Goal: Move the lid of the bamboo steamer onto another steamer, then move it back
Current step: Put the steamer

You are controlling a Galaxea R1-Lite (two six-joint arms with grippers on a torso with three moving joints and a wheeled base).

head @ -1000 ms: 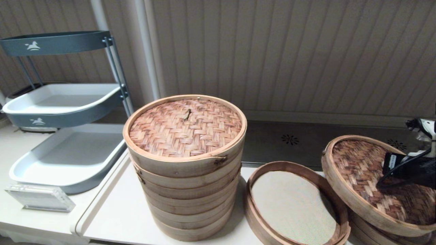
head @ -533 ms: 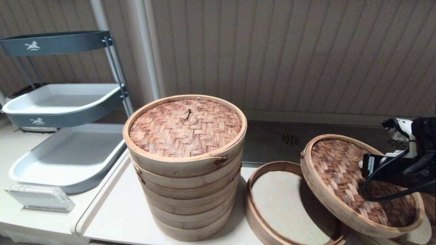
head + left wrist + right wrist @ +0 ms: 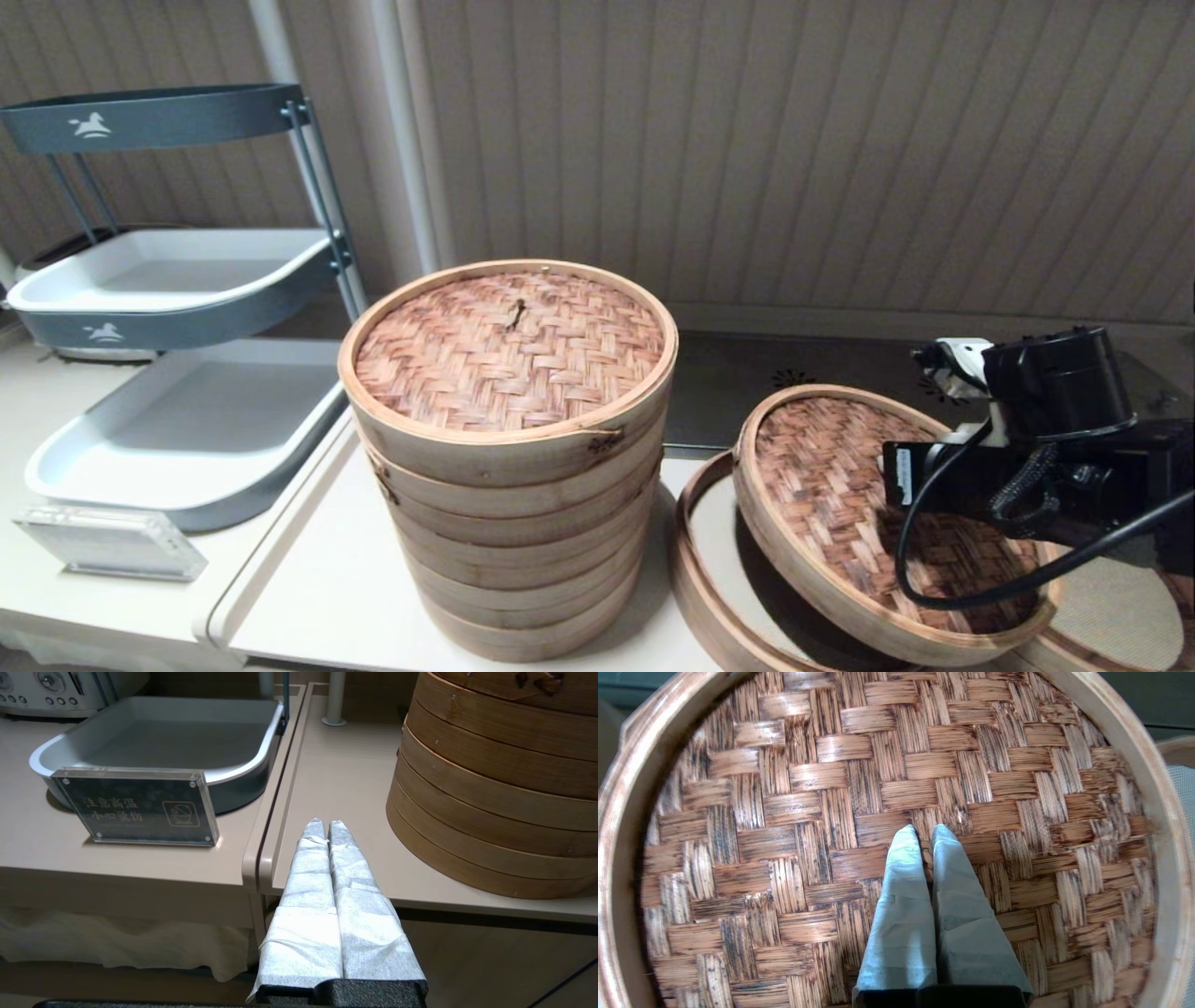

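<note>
My right tool (image 3: 927, 833), fingers pressed together on the centre knot, holds the bamboo steamer lid (image 3: 840, 495) tilted above another steamer (image 3: 709, 569), which lies directly beneath it on the counter (image 3: 327, 597). Beside them rises the tall stack (image 3: 509, 485). My left tool (image 3: 322, 826), fingers closed on nothing, hangs at the counter's edge.

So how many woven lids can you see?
2. One sits on the tall steamer stack, the tan lid. The darker lid is tilted, held by the right gripper over the low steamer.
</note>
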